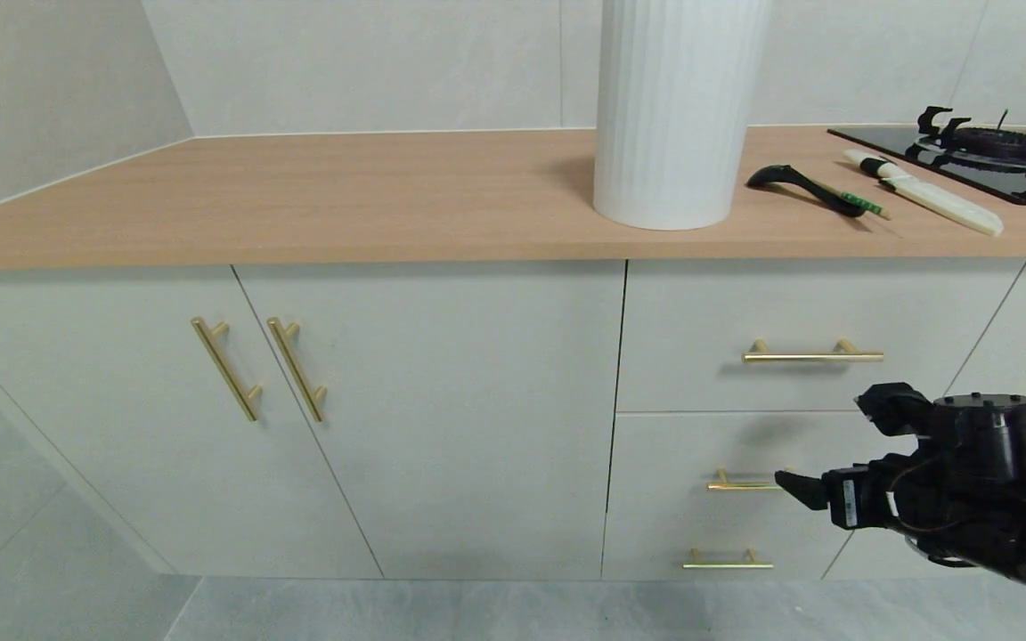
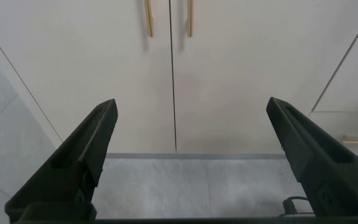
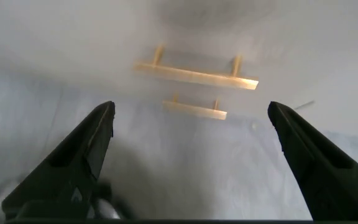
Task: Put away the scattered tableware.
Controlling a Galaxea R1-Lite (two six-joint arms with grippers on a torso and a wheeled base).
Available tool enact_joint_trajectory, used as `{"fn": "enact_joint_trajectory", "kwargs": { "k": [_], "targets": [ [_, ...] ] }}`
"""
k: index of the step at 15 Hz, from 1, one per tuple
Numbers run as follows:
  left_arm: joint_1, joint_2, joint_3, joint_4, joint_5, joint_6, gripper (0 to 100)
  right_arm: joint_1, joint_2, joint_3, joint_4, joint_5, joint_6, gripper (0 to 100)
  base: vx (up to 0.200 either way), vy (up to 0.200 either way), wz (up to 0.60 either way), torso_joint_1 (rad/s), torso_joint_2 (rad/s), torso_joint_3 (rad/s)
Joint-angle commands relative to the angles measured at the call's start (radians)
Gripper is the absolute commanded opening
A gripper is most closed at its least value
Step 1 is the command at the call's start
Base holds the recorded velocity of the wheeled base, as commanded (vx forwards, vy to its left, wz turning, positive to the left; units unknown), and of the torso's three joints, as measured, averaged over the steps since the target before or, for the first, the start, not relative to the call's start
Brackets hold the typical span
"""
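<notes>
The right gripper point(image 1: 820, 441) hangs low in front of the drawer stack with its jaws spread wide and nothing between them. One fingertip sits just beside the right end of the middle drawer handle point(image 1: 740, 485). In the right wrist view that handle point(image 3: 197, 74) lies ahead of the open jaws and roughly on their centre line, with the bottom drawer handle point(image 3: 194, 111) beyond it.

The step in hand looks like opening a drawer to take the tableware. To do it well, the gripper should first line up so the bar runs across the gap between both fingers, near the middle between its 2 posts. Then it should close firmly and pull straight out, square to the drawer front, so the drawer does not bind.

The left gripper point(image 2: 191, 112) is likewise wide open and empty, facing the seam of the 2 cabinet doors near the floor.

The tableware lies up on the countertop point(image 1: 299, 196), right of the white ribbed cylinder point(image 1: 669, 107): a black spoon point(image 1: 798, 182), a green-tipped stick point(image 1: 860, 203) and a white knife point(image 1: 927, 191) beside the stove point(image 1: 994, 147).
</notes>
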Motion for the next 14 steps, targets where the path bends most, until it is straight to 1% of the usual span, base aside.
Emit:
{"fn": "enact_joint_trajectory", "kwargs": {
  "k": [1, 5, 7, 9, 10, 11, 14],
  "targets": [
    [0.000, 0.000, 0.000, 0.000, 0.000, 0.000, 100, 0.001, 0.124, 0.021, -0.088, -0.051, 0.030, 100, 0.000, 0.000, 0.00, 0.000, 0.00, 0.000],
    [0.000, 0.000, 0.000, 0.000, 0.000, 0.000, 100, 0.004, 0.199, 0.015, -0.135, -0.058, 0.031, 100, 0.000, 0.000, 0.00, 0.000, 0.00, 0.000],
    [0.000, 0.000, 0.000, 0.000, 0.000, 0.000, 100, 0.008, 0.232, 0.018, -0.209, -0.075, 0.031, 100, 0.000, 0.000, 0.00, 0.000, 0.00, 0.000],
    [0.000, 0.000, 0.000, 0.000, 0.000, 0.000, 100, 0.010, 0.317, 0.015, -0.324, -0.115, 0.034, 100, 0.000, 0.000, 0.00, 0.000, 0.00, 0.000],
    [0.000, 0.000, 0.000, 0.000, 0.000, 0.000, 100, 0.010, 0.336, 0.015, -0.349, -0.121, 0.034, 100, 0.000, 0.000, 0.00, 0.000, 0.00, 0.000],
    [0.000, 0.000, 0.000, 0.000, 0.000, 0.000, 100, 0.011, 0.400, 0.005, -0.427, -0.147, 0.033, 100, 0.000, 0.000, 0.00, 0.000, 0.00, 0.000],
    [0.000, 0.000, 0.000, 0.000, 0.000, 0.000, 100, 0.011, 0.492, -0.035, -0.510, -0.206, 0.031, 100, 0.000, 0.000, 0.00, 0.000, 0.00, 0.000]
  ]
}}
